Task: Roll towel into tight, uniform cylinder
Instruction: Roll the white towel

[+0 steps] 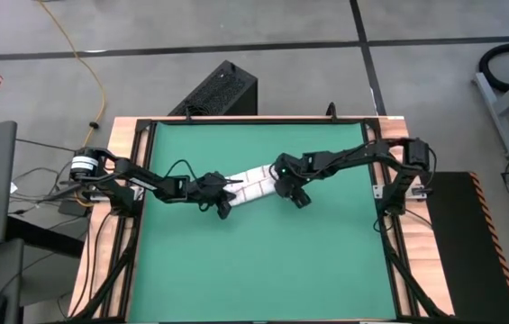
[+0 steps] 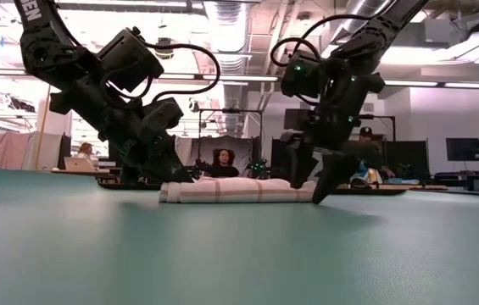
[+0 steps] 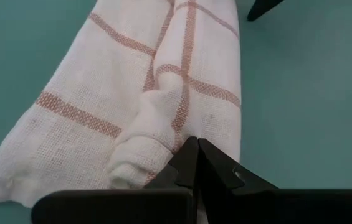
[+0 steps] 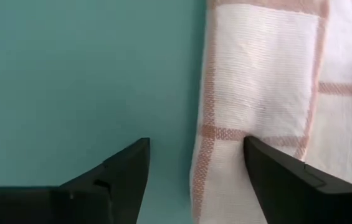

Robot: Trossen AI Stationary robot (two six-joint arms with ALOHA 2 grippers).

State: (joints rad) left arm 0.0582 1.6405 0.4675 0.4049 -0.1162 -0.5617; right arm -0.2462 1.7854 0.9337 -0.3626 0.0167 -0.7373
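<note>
The white towel with red grid lines (image 1: 249, 184) lies on the green mat (image 1: 263, 270) at the middle, folded into a narrow strip, flat and low in the low view (image 2: 239, 191). My left gripper (image 1: 225, 205) is shut at the strip's left end (image 3: 163, 93), where the cloth is bunched into a small roll (image 3: 141, 134). My right gripper (image 1: 297, 196) is open at the strip's right end (image 4: 256, 81), its fingers astride one edge of the towel. My left gripper has its shut fingertips (image 3: 188, 152) down on the towel's left end, beside the bunched roll, slanting down from the table's left. Whether cloth is caught between the fingers I cannot tell. The towel lies on the mat. My right gripper comes from above. One finger (image 4: 269, 165) stands on the towel's top layer just inside its red-striped edge (image 4: 207, 134). The other finger (image 4: 126, 168) stands over the bare mat beside that edge. The towel lies flat on the mat.
The mat has bare room on all sides of the towel, with a black frame and wooden table edge (image 1: 128, 126) around it. A black box (image 1: 222, 90) stands beyond the far edge. People sit in the room behind (image 2: 222, 161).
</note>
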